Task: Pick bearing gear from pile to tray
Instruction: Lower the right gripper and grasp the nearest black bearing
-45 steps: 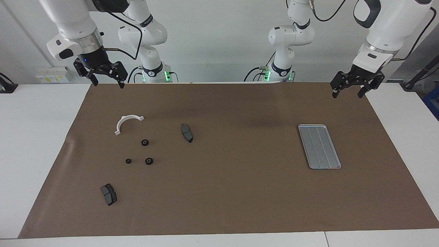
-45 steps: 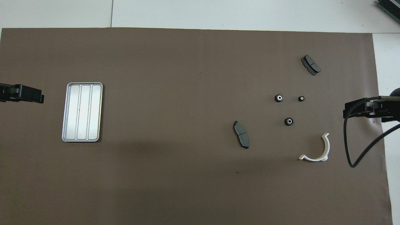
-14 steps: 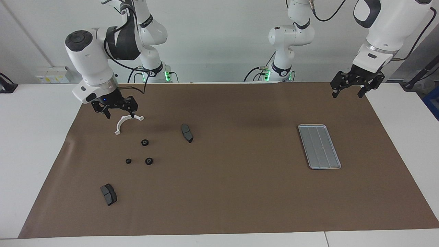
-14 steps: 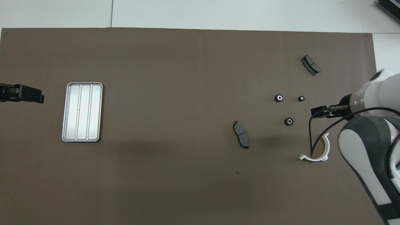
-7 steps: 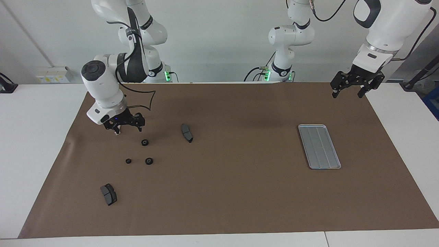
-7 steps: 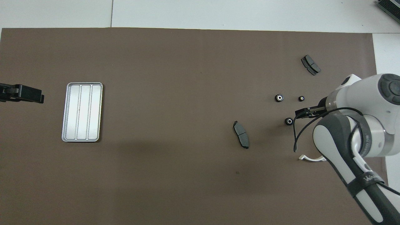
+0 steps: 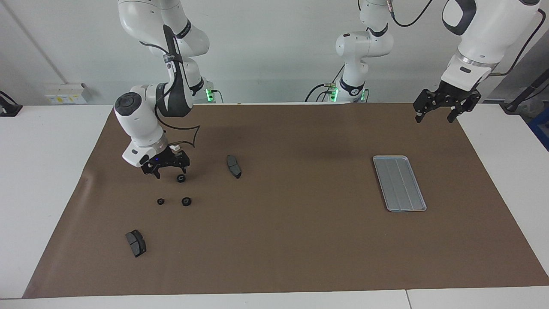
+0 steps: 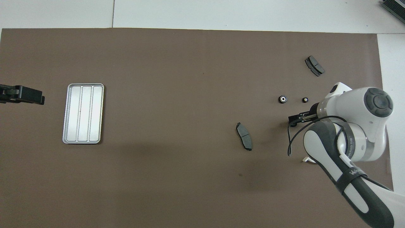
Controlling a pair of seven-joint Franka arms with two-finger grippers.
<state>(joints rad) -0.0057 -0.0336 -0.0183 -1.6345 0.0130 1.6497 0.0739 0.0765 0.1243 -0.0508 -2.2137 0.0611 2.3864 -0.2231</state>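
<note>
Right gripper (image 7: 170, 173) jaws apart, low beside a black round part (image 7: 181, 178) which the overhead view mostly hides, left gripper (image 7: 434, 116) spread, waiting, silver tray (image 7: 399, 183) bare.

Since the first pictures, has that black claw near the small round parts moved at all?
Yes. The right gripper has come down almost straight and now hangs open beside a black round part.

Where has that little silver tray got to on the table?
The tray lies flat on the brown mat toward the left arm's end of the table, alone and well apart from the small black round parts. The open left gripper hangs above the same end of the mat.
</note>
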